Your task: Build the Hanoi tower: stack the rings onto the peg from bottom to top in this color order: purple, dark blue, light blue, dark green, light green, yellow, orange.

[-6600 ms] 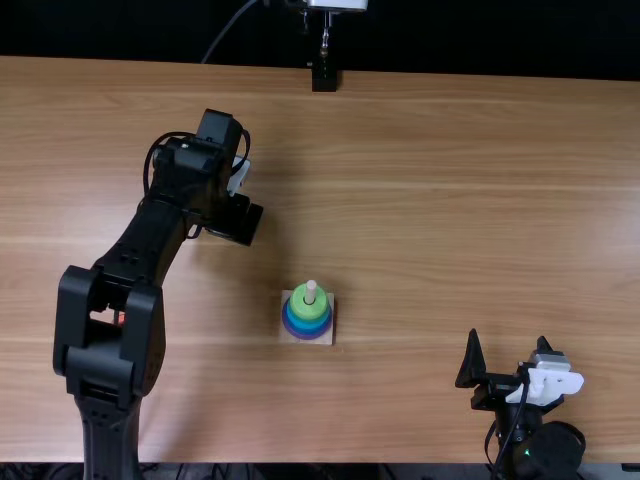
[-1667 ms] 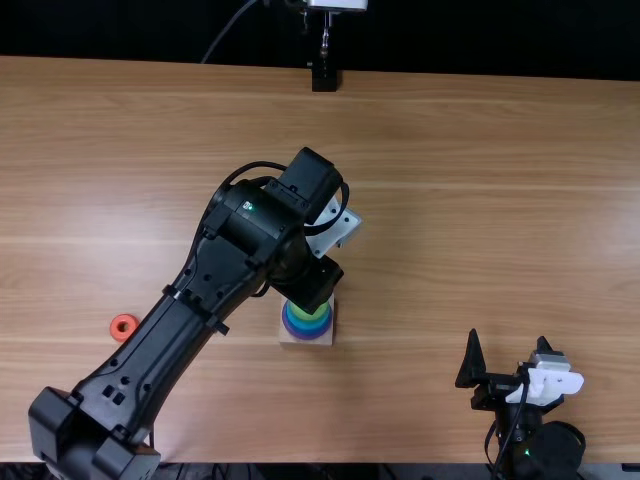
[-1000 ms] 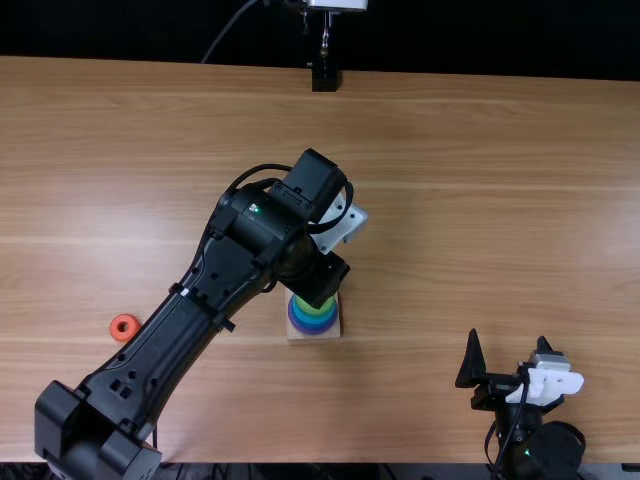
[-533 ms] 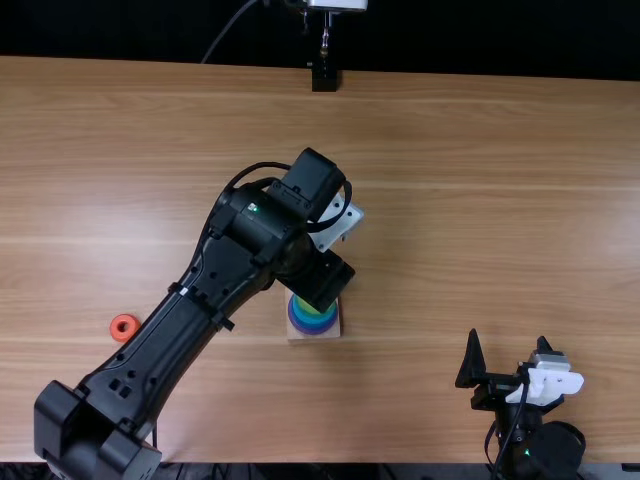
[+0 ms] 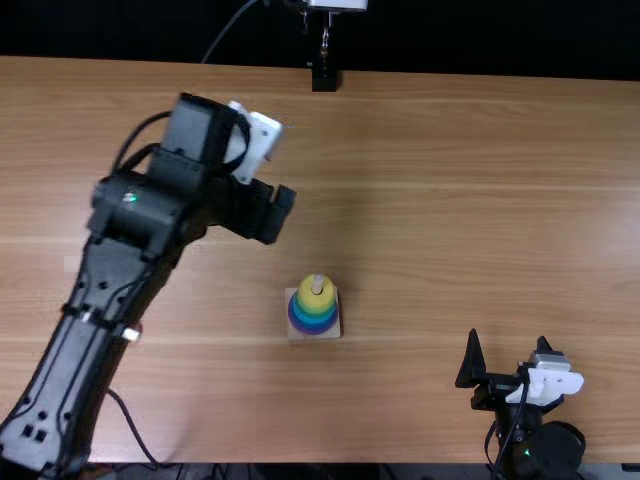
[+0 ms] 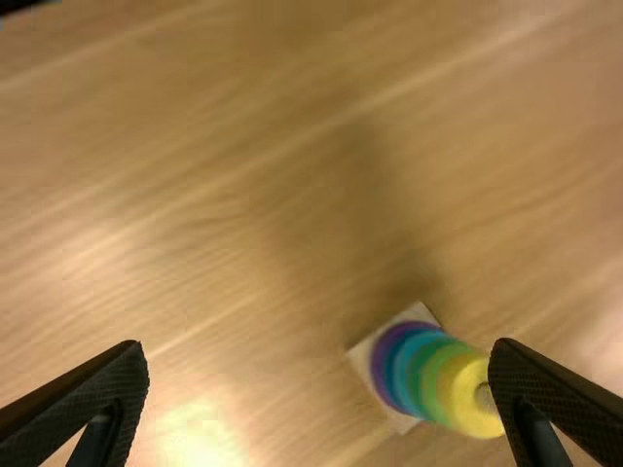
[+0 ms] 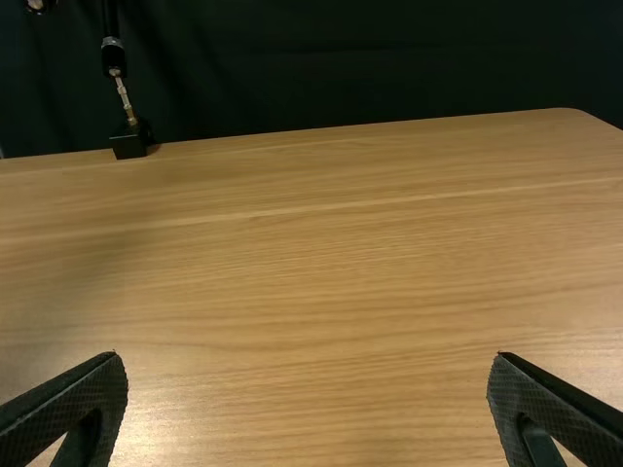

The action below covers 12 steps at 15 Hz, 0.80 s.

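Observation:
My left gripper hangs behind and to the left of the ring tower in the top view. The left wrist view shows this gripper open and holding nothing. A yellow ring tops the stack around the light peg on a square wooden base. Below the yellow ring, green, blue and purple bands show in the left wrist view. My left arm covers the orange ring's earlier spot. At the front right stands my right gripper; in its wrist view this gripper is open and empty.
A black stand with a metal rod sits at the table's back edge. My left arm slants across the left part of the table, with a loose cable near the front edge.
My left arm has swung from above the tower toward the back left, uncovering the yellow ring on top. Since the earliest frame the base has shifted slightly right. My right arm has kept still.

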Tool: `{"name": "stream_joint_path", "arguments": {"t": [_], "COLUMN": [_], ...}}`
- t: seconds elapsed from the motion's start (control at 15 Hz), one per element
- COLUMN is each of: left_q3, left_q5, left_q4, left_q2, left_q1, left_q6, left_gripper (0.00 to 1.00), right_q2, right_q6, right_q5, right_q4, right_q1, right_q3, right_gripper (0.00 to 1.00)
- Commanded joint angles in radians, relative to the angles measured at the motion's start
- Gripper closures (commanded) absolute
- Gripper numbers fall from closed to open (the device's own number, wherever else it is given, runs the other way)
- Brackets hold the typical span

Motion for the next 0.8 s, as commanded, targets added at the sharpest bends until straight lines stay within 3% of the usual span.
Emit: {"name": "stream_joint_path", "arguments": {"t": [0.0,0.07,0.27,0.33,0.47,0.73], "left_q3": [-0.009,-0.007,-0.033,-0.079,-0.24,-0.536], "left_q5": [-0.016,-0.051,-0.265,-0.294,-0.291,-0.291], "left_q4": [-0.026,-0.116,-0.361,-0.359,-0.324,-0.072], "left_q2": [-0.048,-0.068,-0.1,-0.122,-0.177,-0.297], "left_q1": [0.079,0.153,0.231,0.242,0.256,0.282], "left_q6": [-0.005,-0.005,0.006,0.006,0.008,0.006], "left_gripper": [0.0,0.0,0.0,0.0,0.0,0.0], "right_q2": [-0.019,-0.019,-0.019,-0.019,-0.019,-0.019], "right_q6": [-0.002,-0.002,-0.002,-0.002,-0.002,-0.002], "right_q5": [0.013,0.013,0.013,0.013,0.013,0.013], "right_q4": [-0.069,-0.069,-0.069,-0.069,-0.069,-0.069], "right_q1": [-0.01,-0.01,-0.01,-0.01,-0.01,-0.01], "right_q3": [-0.063,-0.063,-0.063,-0.063,-0.063,-0.063], "right_gripper": [0.0,0.0,0.0,0.0,0.0,0.0]}}
